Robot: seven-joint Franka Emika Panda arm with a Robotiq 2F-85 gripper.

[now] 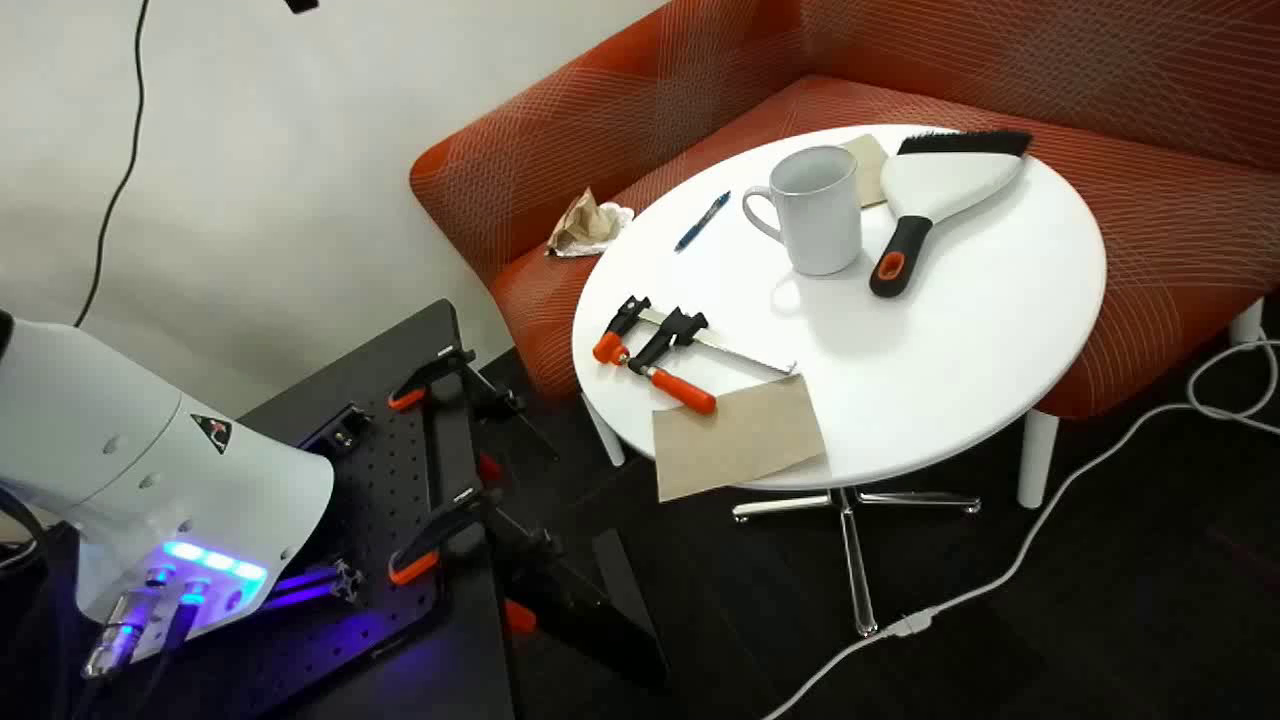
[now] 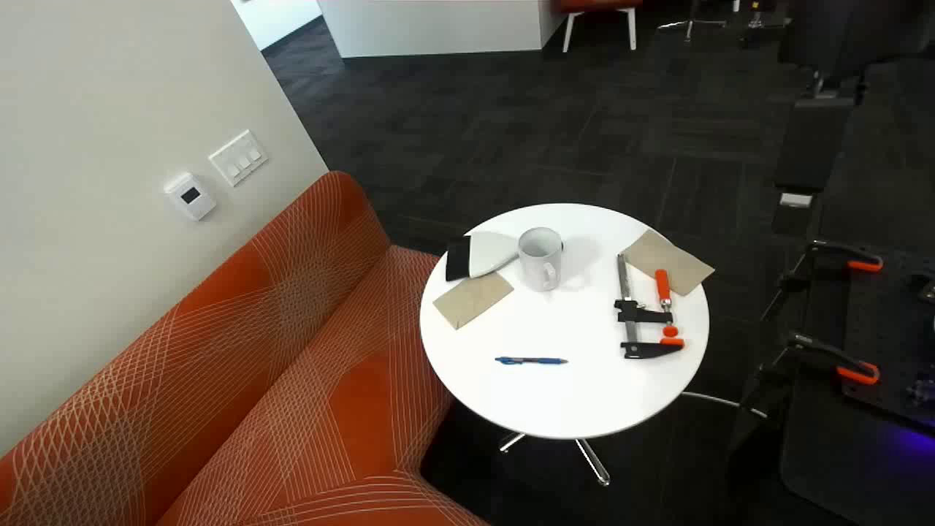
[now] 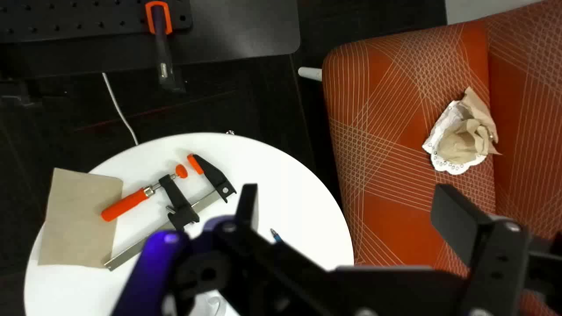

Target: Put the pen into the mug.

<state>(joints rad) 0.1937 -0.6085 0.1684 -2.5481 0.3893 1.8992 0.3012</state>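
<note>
In an exterior view we are seeing the pen [image 1: 703,222] lying flat on the desk [image 1: 950,370], near the mug [image 1: 822,225] but apart from it. The mug is standing upright, its handle facing the pen. We are judging this to be the first step, reaching for the pen; grasp and drop are not yet happening.

In the wrist view the end effector [image 3: 344,210] is standing wide and holding nothing, its body hiding all but one end of the pen. A pale shape is showing at the bottom edge, possibly the mug, but too covered for us to be sure. For the next move we are thinking of centring the gap over the pen, lowering and closing across its barrel. Here we are counting one wad [image 3: 461,140] on one sofa [image 3: 377,166].

In an exterior view we are counting one desk, one pen, one mug, one brush [image 2: 493,252], one paper [image 2: 473,301] beside it and another paper [image 2: 679,264] overlapped by a clamp [image 2: 628,310]; a second clamp [image 2: 865,266] and a third clamp [image 2: 857,375] are sitting at the edge of one bench [image 2: 840,453].
</note>
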